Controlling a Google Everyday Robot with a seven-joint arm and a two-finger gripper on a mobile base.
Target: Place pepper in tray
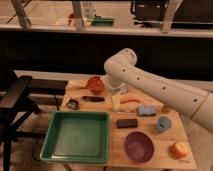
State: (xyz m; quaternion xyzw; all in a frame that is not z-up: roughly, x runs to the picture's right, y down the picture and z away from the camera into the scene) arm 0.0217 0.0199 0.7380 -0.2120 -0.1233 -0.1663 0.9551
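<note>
The pepper (pixel 131 100) is a slim, slightly curved orange-red piece lying on the wooden table (pixel 150 131), right of centre. The green tray (pixel 76 136) with a raised rim sits at the table's front left and holds nothing. My white arm reaches in from the right and bends down at the far side of the table. My gripper (pixel 119 90) hangs just above and to the left of the pepper, partly hidden by the arm.
Near the pepper lie a blue sponge (pixel 146 110), a blue cup (pixel 163 123) and a black block (pixel 127 122). A purple bowl (pixel 138 146), a round orange item (pixel 179 149), a red bowl (pixel 95 84) and a dark utensil (pixel 93 98) also sit on the table. A black chair (pixel 20 97) stands at the left.
</note>
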